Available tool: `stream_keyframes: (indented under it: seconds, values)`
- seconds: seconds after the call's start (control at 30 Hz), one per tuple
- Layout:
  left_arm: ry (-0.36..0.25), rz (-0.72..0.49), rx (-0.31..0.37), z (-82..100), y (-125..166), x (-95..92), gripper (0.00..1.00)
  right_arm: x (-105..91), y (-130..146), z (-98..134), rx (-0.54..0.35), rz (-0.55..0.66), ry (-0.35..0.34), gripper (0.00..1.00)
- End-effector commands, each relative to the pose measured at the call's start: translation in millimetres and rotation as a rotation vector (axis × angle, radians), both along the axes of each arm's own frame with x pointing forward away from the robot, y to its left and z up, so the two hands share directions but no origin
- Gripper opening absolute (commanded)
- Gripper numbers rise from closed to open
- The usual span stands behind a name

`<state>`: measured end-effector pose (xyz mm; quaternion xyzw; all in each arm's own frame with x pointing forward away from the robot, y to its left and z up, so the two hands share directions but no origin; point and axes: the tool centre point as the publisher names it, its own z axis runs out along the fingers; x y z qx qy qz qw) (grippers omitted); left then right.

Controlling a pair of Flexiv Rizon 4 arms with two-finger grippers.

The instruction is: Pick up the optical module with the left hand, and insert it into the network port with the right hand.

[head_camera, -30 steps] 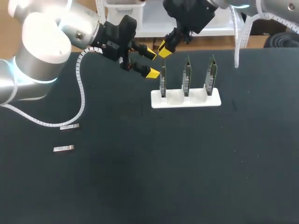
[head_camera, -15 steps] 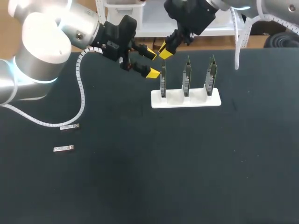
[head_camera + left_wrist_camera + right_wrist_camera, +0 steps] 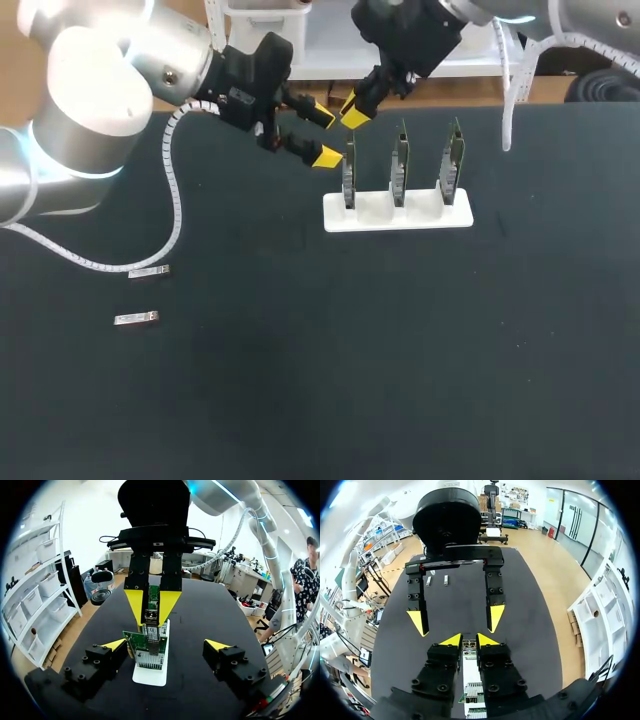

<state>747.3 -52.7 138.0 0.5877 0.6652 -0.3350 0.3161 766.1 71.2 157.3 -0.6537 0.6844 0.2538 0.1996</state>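
Presently the right gripper (image 3: 151, 624) is closed on the optical module (image 3: 151, 615), held upright over the network port (image 3: 150, 641) of the end card (image 3: 142, 655); the left gripper (image 3: 166, 644) flanks that card, wide open and empty.

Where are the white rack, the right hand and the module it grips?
rack (image 3: 420, 221): head view, its white base, front edge.
right hand (image 3: 351, 110): head view, midway between its yellow tips.
module (image 3: 151, 618): left wrist view, its metal body between those tips.
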Motion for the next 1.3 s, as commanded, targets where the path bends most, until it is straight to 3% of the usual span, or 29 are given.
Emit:
stream_keyframes:
  seconds: [0.03,0.1,0.17,0.47,0.7,1.0,1.07,1.1,1.13,1.3]
  values:
    - [0.003,-0.002,0.004,0.3,-1,1.8,1.0,0.2,0,-2,0.0,-0.002,0.002,0.0]
    - [0.003,-0.002,0.004,0.3,-1,1.8,1.0,0.3,0,-3,0.0,-0.003,0.003,0.0]
    - [0.003,-0.002,0.004,0.3,-1,1.8,1.0,0.4,0,-3,-0.001,-0.007,0.004,1.0]
    - [0.003,-0.002,0.004,0.3,-1,1.8,1.0,1.9,-5,1,0.051,-0.032,0.015,1.0]
    - [0.003,-0.002,0.004,0.3,-1,1.8,1.0,3.0,-26,9,0.172,-0.078,0.047,1.0]
    - [0.003,-0.002,0.004,0.3,-1,1.8,1.0,-2.1,-34,11,0.202,-0.03,0.047,1.0]
    - [0.003,-0.002,0.004,0.3,-1,1.8,1.0,-3.1,-35,11,0.203,-0.024,0.045,0.42]
    - [0.003,-0.002,0.004,0.3,-1,1.8,1.0,-3.5,-35,11,0.203,-0.023,0.044,0.07]
    - [0.003,-0.002,0.004,0.3,-1,1.8,1.0,-3.9,-36,11,0.203,-0.023,0.041,0.0]
    - [0.003,-0.002,0.004,0.3,-1,1.8,1.0,-4.8,-37,11,0.198,-0.024,0.034,0.0]
